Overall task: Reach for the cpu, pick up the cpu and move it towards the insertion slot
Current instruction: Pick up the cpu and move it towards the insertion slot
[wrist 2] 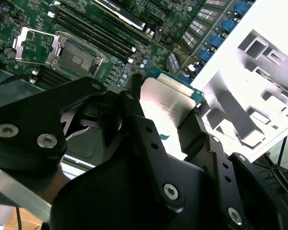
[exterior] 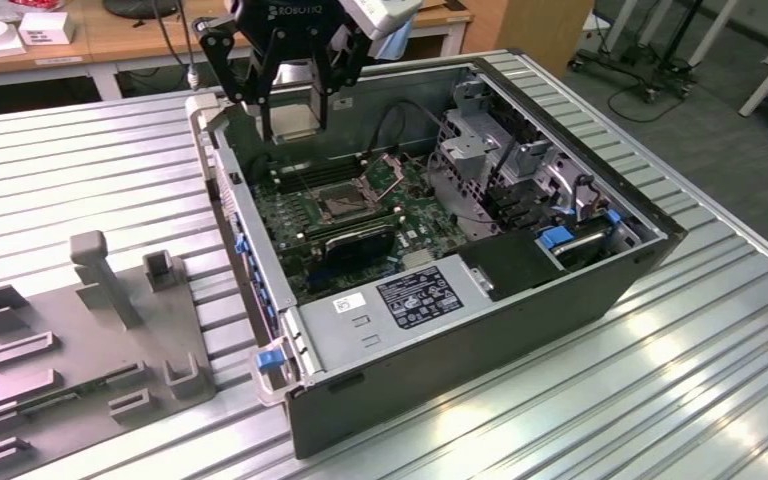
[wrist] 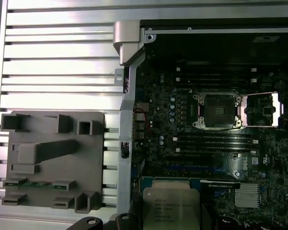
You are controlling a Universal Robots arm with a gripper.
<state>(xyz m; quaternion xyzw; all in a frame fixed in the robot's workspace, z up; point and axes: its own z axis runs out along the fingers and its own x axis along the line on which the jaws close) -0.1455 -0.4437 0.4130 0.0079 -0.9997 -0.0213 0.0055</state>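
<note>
The claw (wrist 2: 165, 120) is clamping the cpu (wrist 2: 169, 106) above the open case, carrying it toward the insertion slot (wrist: 220, 110), which I judge needs careful squaring up.

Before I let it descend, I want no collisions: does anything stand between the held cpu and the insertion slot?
Nothing visible does. The gripper holds the cpu above the open case, and the insertion slot lies uncovered.

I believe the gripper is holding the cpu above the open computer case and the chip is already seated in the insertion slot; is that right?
Not quite. The gripper does hold the cpu above the case, but the chip is not seated: the first wrist view shows the insertion slot open and empty.
</note>
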